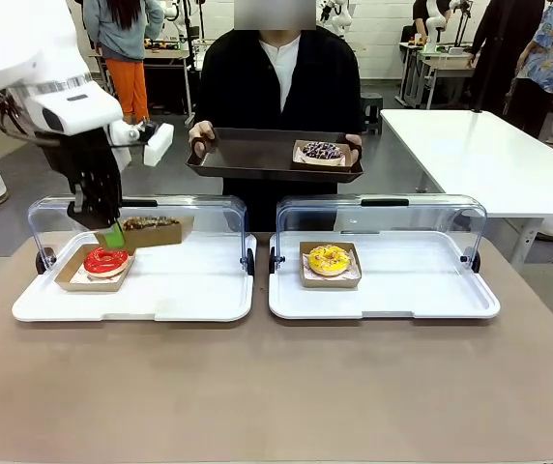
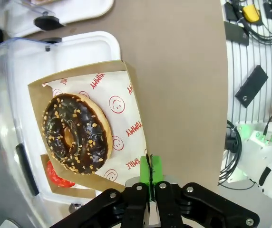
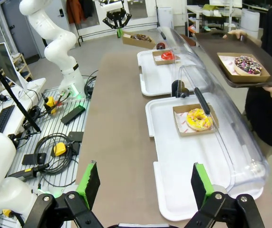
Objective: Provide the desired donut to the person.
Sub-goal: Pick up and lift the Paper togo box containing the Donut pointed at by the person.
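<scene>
The left gripper [image 2: 150,171] is seen pressed together on one corner of a cardboard tray [image 2: 119,107], with the tray's edge pinched between the green pads. A chocolate donut [image 2: 76,134] sprinkled with nut crumbs is carried in that tray on printed paper, just beyond the fingertips and off to their left in the wrist view. A red donut [image 1: 105,260] in a cardboard tray of its own is found just below the gripper and is partly covered by the held tray (a red sliver peeps out under its edge in the wrist view). Both are placed over a white tray [image 1: 180,290], whose clear lid [image 1: 209,217] is swung up behind the gripper.

The right gripper [image 3: 145,185] is held over the brown table [image 3: 117,133] with its fingers spread wide and nothing between them. Ahead of it and to its right, a yellow donut [image 3: 199,118] is set on a second white tray [image 3: 183,166].

The person [image 1: 276,87] is stationed at the far side, well apart from both grippers. A dark serving tray [image 1: 243,155] is held in both hands, and a purple-iced donut [image 1: 322,151] is set on it.
</scene>
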Robot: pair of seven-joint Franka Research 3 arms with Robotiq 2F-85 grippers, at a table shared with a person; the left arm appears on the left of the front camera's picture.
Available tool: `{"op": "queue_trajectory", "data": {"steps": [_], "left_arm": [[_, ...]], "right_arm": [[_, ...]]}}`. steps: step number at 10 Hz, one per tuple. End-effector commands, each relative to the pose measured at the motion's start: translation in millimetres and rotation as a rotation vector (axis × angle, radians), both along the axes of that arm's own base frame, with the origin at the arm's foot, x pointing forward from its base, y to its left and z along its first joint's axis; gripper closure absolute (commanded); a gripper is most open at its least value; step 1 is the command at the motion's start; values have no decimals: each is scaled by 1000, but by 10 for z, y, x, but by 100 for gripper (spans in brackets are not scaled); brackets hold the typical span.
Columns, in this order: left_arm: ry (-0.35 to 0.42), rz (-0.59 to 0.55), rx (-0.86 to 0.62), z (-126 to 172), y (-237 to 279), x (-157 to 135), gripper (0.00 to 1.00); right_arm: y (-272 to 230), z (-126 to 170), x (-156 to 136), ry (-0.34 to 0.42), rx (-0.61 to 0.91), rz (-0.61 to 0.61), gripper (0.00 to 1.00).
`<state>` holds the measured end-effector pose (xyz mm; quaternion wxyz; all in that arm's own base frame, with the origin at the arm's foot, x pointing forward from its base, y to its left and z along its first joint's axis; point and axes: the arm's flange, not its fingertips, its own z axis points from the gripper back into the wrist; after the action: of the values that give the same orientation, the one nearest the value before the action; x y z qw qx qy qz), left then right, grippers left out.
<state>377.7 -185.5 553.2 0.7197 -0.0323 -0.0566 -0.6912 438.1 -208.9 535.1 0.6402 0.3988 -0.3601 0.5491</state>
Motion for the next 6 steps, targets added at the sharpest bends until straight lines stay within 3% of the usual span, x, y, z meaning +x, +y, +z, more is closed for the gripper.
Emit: {"op": "queue_trajectory", "data": {"steps": [1, 6], "left_arm": [[10, 27, -14, 14, -18, 9, 100], [0, 0, 0, 0, 0, 0, 100]], "right_arm": [[23, -7, -1, -5, 8, -10, 0], [23, -7, -1, -5, 8, -10, 0]]}}
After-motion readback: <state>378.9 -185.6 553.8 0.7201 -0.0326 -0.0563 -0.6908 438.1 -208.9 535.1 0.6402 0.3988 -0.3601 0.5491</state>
